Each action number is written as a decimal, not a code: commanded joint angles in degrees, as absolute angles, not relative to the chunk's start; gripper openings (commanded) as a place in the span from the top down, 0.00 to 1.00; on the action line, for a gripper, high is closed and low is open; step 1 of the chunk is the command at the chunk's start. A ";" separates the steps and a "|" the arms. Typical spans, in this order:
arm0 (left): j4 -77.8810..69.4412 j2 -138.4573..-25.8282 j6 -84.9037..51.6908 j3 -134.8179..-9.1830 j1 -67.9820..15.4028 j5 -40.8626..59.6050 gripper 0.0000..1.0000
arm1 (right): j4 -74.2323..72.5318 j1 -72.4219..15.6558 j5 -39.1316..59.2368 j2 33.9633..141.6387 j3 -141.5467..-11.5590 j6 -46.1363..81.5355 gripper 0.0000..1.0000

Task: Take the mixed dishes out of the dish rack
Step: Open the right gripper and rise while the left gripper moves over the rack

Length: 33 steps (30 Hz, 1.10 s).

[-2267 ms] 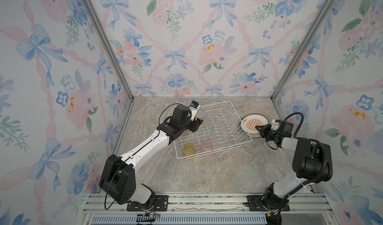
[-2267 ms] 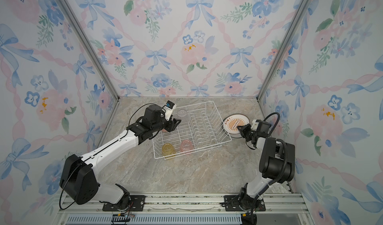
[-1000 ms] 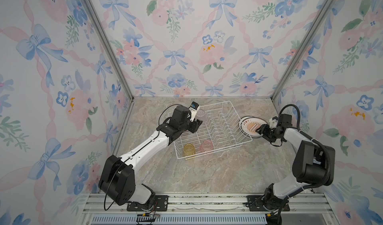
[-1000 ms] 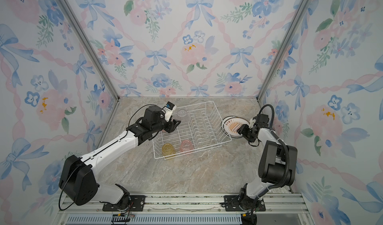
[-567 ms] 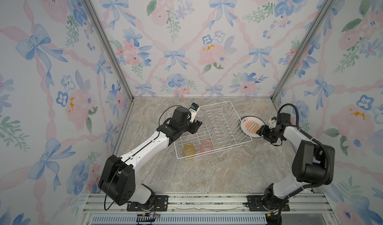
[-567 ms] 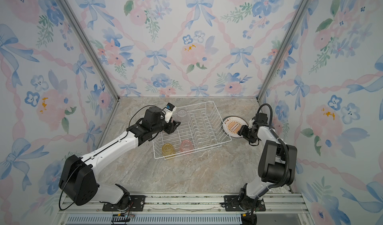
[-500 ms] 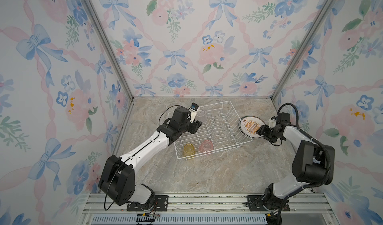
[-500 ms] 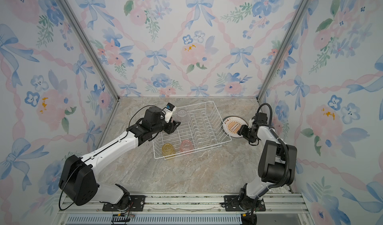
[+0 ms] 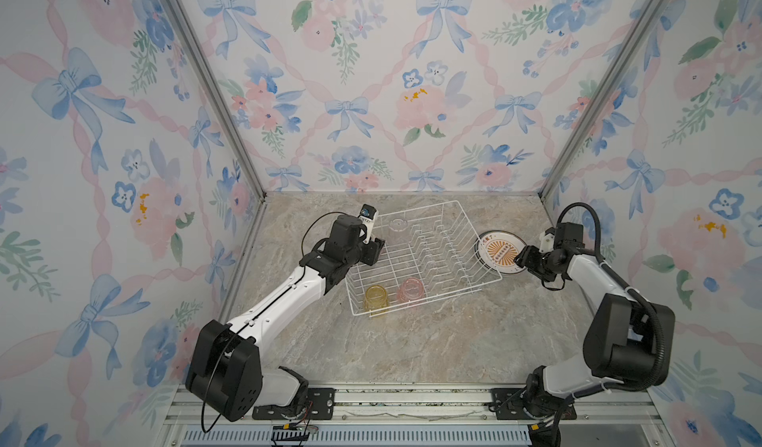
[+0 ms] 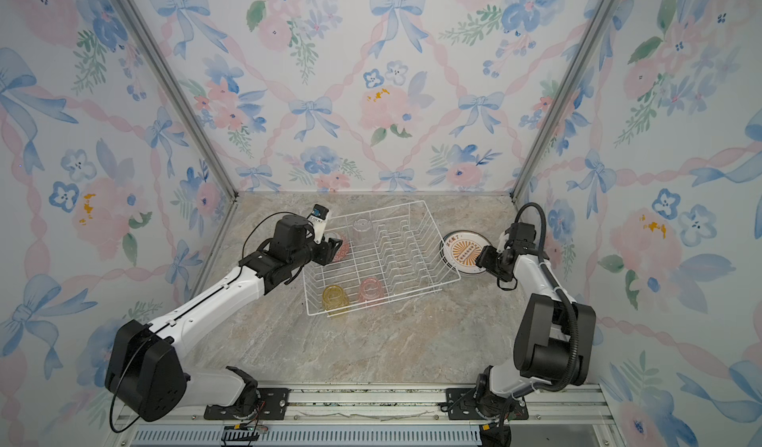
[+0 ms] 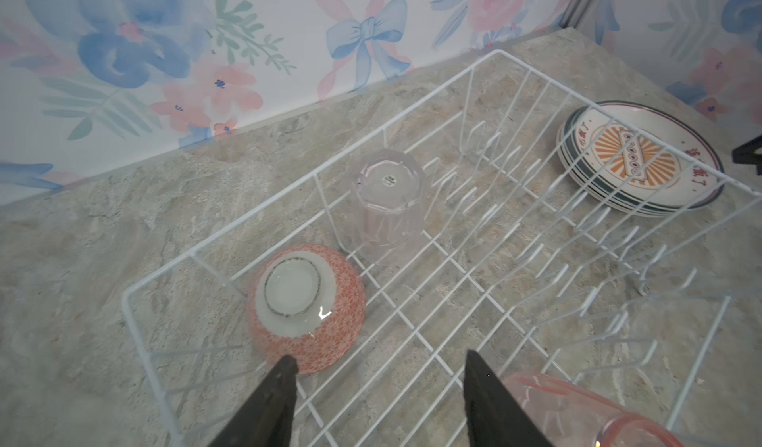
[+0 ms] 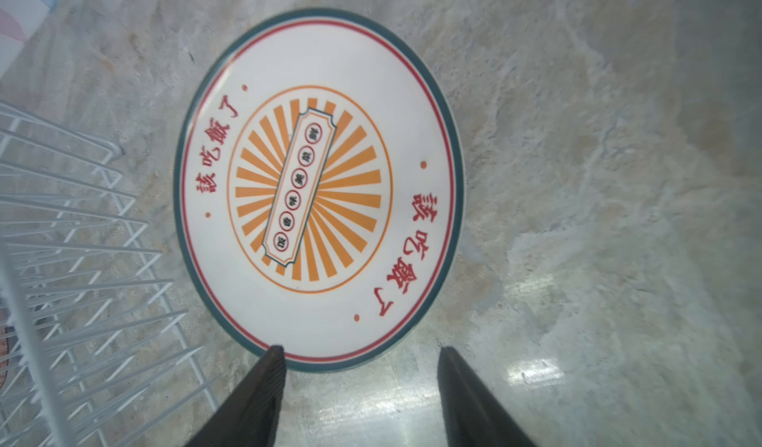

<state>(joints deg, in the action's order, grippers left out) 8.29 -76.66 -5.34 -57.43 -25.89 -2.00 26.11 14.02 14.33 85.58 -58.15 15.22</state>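
Observation:
The white wire dish rack (image 9: 429, 296) sits mid-table. An upturned pink-red bowl (image 11: 307, 305) lies in its far-left corner, with a clear tumbler (image 9: 398, 225) upside down beside it. A yellow tumbler (image 9: 376, 298) and a pink tumbler (image 9: 412, 290) stand at its near edge. My left gripper (image 11: 379, 362) hovers open and empty over the rack floor, one fingertip by the bowl. White plates with an orange sunburst (image 12: 317, 185) are stacked on the table right of the rack. My right gripper (image 12: 361, 352) is open at the stack's rim, holding nothing.
Floral walls enclose the marble table on three sides, with metal posts (image 9: 577, 107) in the back corners. The rack's upright prongs (image 11: 515, 185) stand between the tumblers and the plate stack. Bare marble (image 9: 412, 350) stretches from the rack to the front rail.
The right arm's wrist has swung toward the back wall while its gripper stays at the plate stack's edge. The left arm has shifted a little to the left.

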 commanded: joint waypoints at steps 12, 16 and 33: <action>18.46 -74.53 -11.84 -52.61 -16.81 -2.55 0.61 | 30.33 3.88 25.59 85.95 -66.42 10.98 0.48; 18.46 -74.87 -12.45 -51.74 -16.63 -1.24 0.68 | 29.55 2.60 25.84 88.21 -66.97 10.62 0.48; 18.43 -75.67 -14.33 -49.32 -15.37 0.97 0.78 | 28.65 0.05 27.16 92.42 -69.67 10.49 0.52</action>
